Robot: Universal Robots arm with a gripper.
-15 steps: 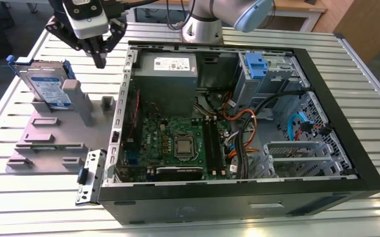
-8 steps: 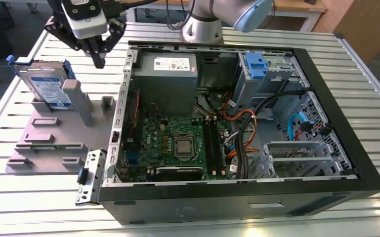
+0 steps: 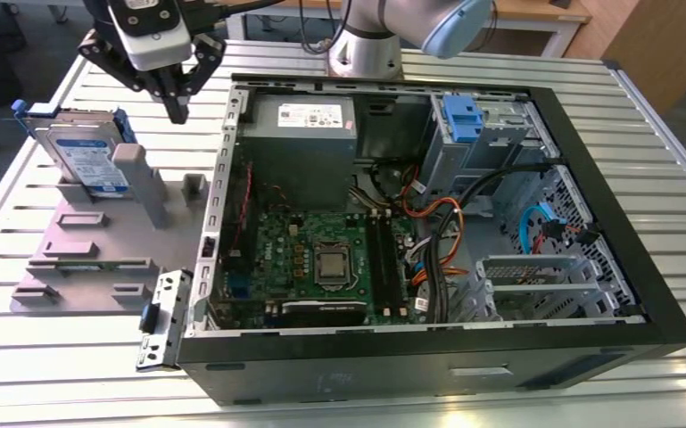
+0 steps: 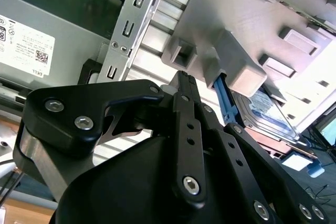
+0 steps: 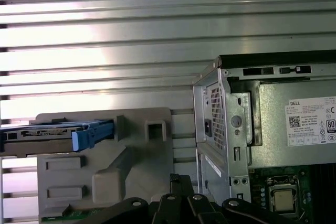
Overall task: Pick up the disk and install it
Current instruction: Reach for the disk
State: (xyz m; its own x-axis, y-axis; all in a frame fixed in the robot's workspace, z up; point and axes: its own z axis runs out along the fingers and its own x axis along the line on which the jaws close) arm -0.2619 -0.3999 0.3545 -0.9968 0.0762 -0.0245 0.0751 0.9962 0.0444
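The disk, a silver drive with a white-and-blue label in a blue carrier frame, stands on edge in a slot of the grey fixture at the exterior view's left. My gripper hangs above the fixture, between the disk and the computer case, apart from the disk, its fingers shut together with nothing held. In the first wrist view the disk lies edge-on with its blue handle end toward the closed fingertips. The second wrist view shows the disk behind a grey fixture post, beyond the fingers.
An open computer case lies on the slatted metal table, with a grey power-supply box, a motherboard, cables and a blue-fronted drive bay. A loose metal bracket lies by the case's front left corner.
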